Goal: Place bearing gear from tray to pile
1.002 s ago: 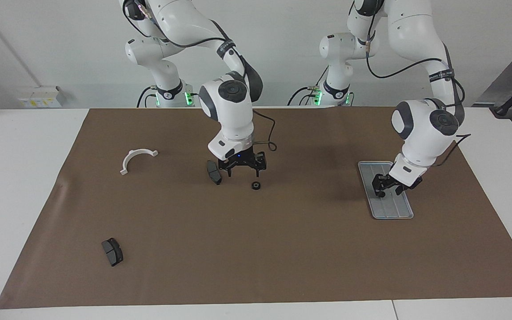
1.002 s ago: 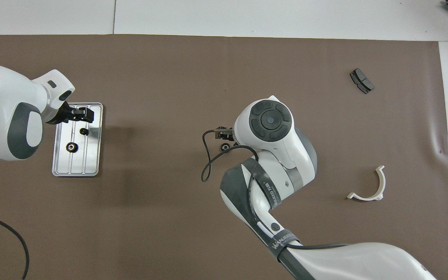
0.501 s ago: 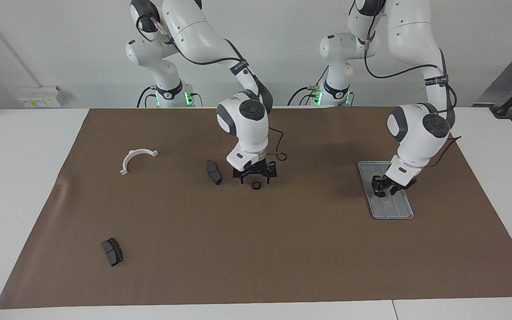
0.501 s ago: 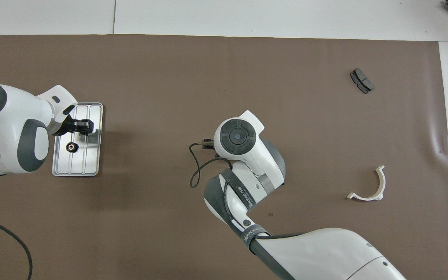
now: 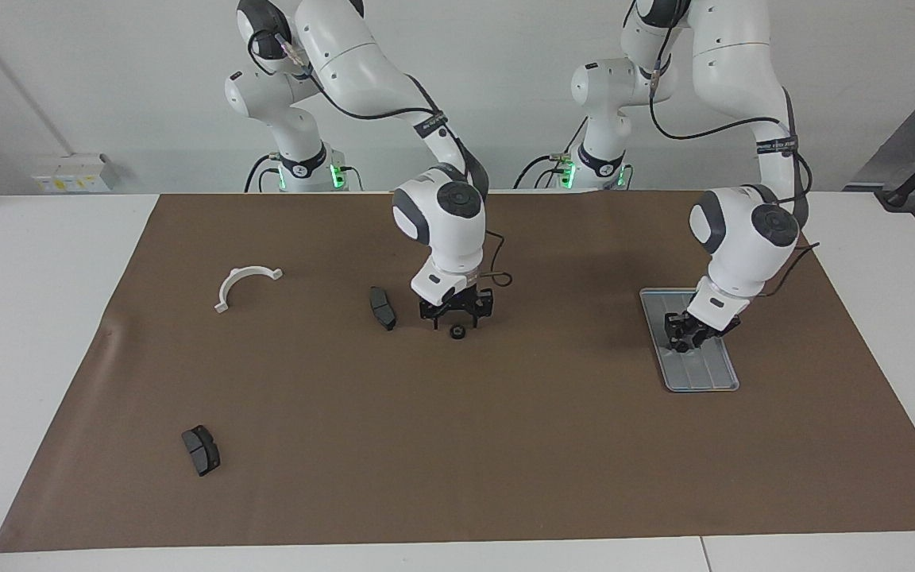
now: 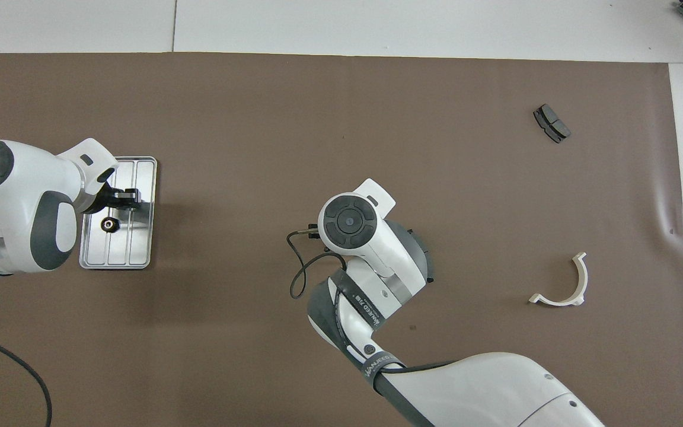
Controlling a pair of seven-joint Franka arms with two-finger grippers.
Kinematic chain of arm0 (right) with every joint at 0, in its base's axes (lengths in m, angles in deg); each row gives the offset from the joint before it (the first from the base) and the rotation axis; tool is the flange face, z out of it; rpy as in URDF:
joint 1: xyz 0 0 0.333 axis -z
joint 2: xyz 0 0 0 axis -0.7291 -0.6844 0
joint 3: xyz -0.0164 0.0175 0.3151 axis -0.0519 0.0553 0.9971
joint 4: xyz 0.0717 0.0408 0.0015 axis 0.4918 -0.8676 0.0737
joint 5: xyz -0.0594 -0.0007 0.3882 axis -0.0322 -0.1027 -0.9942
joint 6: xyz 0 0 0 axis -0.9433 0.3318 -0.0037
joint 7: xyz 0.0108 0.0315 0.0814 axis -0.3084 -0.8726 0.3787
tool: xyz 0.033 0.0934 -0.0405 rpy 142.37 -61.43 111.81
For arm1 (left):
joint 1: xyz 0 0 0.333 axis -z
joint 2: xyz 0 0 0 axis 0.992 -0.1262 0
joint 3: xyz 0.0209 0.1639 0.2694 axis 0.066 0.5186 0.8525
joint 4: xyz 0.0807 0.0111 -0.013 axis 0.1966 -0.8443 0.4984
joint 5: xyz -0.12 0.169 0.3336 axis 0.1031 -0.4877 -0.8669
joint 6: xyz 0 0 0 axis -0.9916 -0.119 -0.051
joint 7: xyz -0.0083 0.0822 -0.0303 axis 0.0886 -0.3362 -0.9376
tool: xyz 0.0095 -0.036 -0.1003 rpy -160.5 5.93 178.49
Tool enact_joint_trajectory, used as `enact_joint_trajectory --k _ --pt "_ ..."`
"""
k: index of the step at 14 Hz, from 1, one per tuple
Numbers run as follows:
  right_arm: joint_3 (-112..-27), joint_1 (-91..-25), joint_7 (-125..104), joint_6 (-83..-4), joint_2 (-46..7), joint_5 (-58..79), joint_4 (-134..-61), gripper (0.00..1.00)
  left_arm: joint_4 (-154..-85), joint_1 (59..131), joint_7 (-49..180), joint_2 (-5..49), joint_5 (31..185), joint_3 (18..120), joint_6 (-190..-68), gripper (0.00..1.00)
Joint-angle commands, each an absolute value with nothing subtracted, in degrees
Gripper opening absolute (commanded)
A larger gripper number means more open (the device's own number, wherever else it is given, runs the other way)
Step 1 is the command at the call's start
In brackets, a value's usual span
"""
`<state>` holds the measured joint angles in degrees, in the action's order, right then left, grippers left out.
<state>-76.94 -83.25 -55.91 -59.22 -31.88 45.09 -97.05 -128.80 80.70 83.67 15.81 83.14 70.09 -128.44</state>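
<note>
Facing view: left gripper (image 5: 686,337) over tray (image 5: 712,373)

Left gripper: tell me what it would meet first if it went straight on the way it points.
Most likely the small black part on the tray: the left gripper points steeply down at it, beside the black gear.

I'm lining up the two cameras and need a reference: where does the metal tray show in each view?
Facing view: the tray lies at the picture's right, under the left gripper.
Overhead view: the tray lies at the picture's left edge, a black gear on it.
Shared landmark: the white curved bracket, toward the right arm's end of the table.
</note>
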Motion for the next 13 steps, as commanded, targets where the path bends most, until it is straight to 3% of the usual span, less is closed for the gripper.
enact_joint_trajectory --k 1,13 --pt "-77.02 -83.46 -57.01 -60.2 -31.6 46.32 -97.91 0.75 -131.45 80.55 83.6 17.54 83.12 69.72 -130.64 0.45" --pt "-77.1 -83.2 -57.18 -65.12 -31.95 46.76 -99.76 0.75 -131.19 80.73 83.6 17.46 83.12 69.72 -130.21 0.16"
